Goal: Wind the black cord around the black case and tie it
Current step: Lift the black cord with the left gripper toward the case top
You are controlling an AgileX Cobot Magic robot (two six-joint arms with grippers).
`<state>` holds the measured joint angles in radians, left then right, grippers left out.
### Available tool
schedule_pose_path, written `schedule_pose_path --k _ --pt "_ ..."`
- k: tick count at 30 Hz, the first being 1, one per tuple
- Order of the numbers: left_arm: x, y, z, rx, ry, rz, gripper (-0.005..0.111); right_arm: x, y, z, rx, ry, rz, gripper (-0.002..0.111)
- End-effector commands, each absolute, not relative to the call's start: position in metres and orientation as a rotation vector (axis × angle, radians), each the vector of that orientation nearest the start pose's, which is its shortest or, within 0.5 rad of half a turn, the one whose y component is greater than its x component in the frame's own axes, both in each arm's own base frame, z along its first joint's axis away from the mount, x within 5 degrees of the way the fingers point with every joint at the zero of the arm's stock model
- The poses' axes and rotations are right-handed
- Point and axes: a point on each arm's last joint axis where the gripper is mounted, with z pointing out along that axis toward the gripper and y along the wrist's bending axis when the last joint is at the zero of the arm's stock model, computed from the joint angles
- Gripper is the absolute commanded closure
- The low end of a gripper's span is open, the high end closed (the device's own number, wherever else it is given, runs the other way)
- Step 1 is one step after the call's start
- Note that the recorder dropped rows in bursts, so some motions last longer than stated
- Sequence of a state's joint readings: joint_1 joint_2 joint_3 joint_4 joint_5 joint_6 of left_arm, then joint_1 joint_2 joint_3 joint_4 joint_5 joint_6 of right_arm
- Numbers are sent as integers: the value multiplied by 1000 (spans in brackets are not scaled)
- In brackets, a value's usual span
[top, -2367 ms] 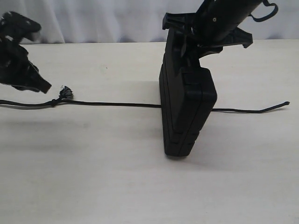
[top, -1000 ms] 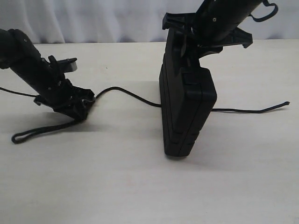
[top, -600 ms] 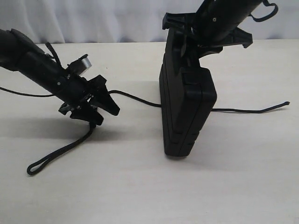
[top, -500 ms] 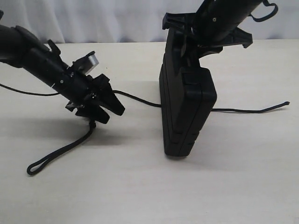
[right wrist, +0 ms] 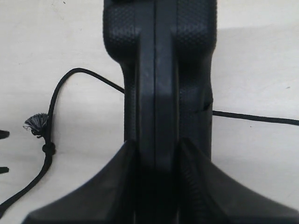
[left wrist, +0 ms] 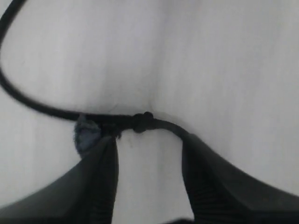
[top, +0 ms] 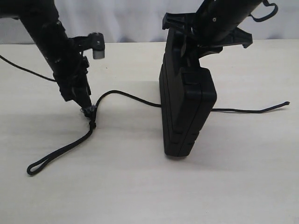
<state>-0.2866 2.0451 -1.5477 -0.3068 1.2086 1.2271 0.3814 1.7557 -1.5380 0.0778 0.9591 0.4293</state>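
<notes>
**Item 1, black case** [top: 187, 107]. It stands upright on one narrow edge, right of centre on the bench [top: 140, 186]. The right jaws are closed on its upper end. In the right wrist view, the fingers pinch a narrow raised ridge on the case [right wrist: 156, 70].

**Item 2, black cord** [top: 126, 95]. It lies flat on the bench.
- **At the case:** the cord meets the case low at 9 o'clock and shows again at 3 o'clock. Whether it passes under or behind the case cannot be told.
- **3 o'clock run:** nearly straight, ending in a free tip [top: 285, 103] well clear of both arms.
- **9 o'clock run:** it arcs away from the case and bends down to a greyish tuft [top: 88, 110] and a knot [top: 93, 124]. From there it trails toward 7 o'clock into a narrow closed loop [top: 32, 168].

**Item 3, left jaws.** Carried on the left arm [top: 60, 56], which points steeply down at the bench, at 9 o'clock from the case.
- **State:** the jaws are open, with bare bench showing between the fingers [left wrist: 100, 186].
- **Cord position:** the cord [left wrist: 37, 105] crosses just at the fingertips, not clamped. The knot [left wrist: 142, 122] sits between the two tips, and the tuft [left wrist: 85, 137] touches one finger.

**Item 4, surface and room.** The bench top is pale cream with a faint grain. White draped fabric [top: 131, 21] hangs at 12 o'clock, behind the far edge.
</notes>
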Motion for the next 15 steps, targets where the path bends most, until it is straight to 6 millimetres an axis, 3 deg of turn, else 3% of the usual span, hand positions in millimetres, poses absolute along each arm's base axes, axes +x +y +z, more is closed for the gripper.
schedule_pose_path --k 1,3,7,10,15 --pt "365 -165 178 2470 1694 -260 66 357 148 301 128 2697 381 104" --pt "361 -181 162 2652 1424 -22 66 357 148 301 128 2697 381 104" --pt "355 -173 129 3025 1132 274 66 357 148 301 128 2697 381 104" --pt "353 -171 114 3051 1125 248 66 357 148 301 128 2697 381 104" --pt "352 -177 105 2982 1166 192 66 357 148 301 128 2697 381 104"
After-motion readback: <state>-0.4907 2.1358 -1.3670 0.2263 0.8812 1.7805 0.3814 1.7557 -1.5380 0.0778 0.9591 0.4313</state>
